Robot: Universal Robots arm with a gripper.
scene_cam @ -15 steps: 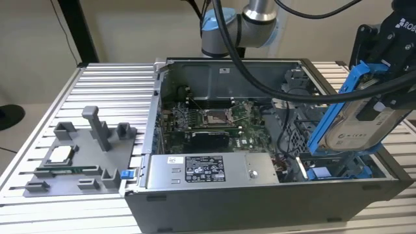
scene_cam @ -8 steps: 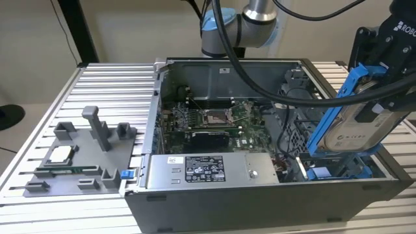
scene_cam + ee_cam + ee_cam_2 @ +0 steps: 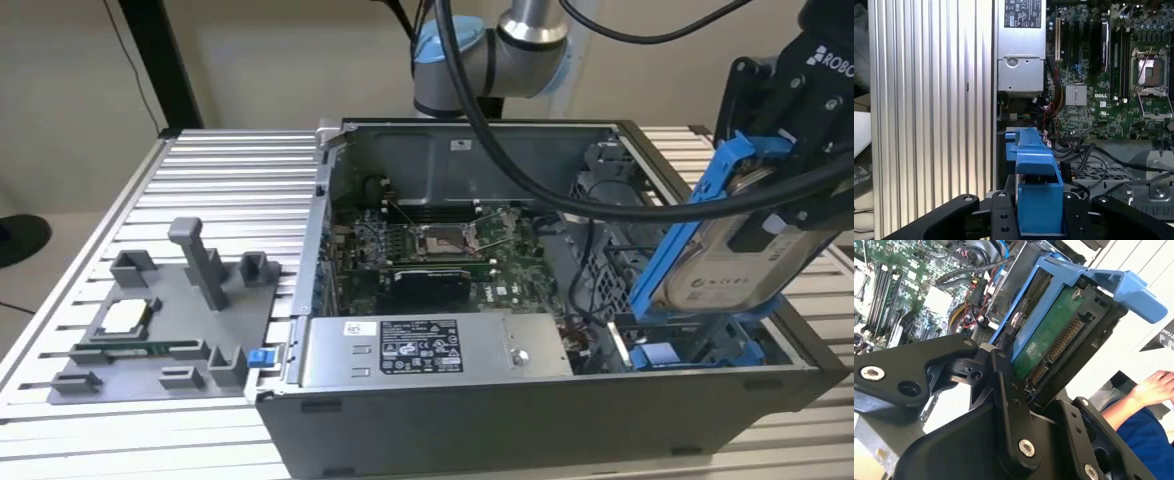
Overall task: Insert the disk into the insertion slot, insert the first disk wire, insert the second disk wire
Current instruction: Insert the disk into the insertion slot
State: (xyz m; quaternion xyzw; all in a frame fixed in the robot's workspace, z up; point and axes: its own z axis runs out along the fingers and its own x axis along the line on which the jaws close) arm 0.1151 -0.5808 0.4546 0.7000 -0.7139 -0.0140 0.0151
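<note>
Obs., exterior view: the claw (image 3: 785, 205) sits at about 2 o'clock and is pinching the disk (image 3: 727, 265) by the sides of its blue carrier (image 3: 674, 240). In the first wrist view the claw (image 3: 1039, 215) has a black finger pressed against each flank of the carrier (image 3: 1036, 175).

Position: the disk hangs steeply tilted over the open computer case (image 3: 534, 430), its upper end toward 1 o'clock and its lower end toward 7 o'clock. That lower end comes down to the insertion slot (image 3: 687, 350) at about 4 o'clock of the case. I cannot tell whether they touch. It is not seated.

Second wrist view: the disk (image 3: 1054, 347) shows its green circuit side and connector row.

Judgement on doing the step well:
- Level the carrier with the slot's blue rails before pressing. At this tilt it would likely jam.
- Keep the connector edge facing away from the black cables (image 3: 1094, 155), and keep those cables from getting under the carrier.
- Go down slowly and squarely.
- A person's hand (image 3: 1154, 387) is close by and should stay away from the bay.

Labels: a white label on the disk's face, and a black-and-white sticker on the power-supply box (image 3: 427, 350) at 6 o'clock. Their print is not transcribed here. The case stands on the ribbed metal desk (image 3: 227, 180).
</note>
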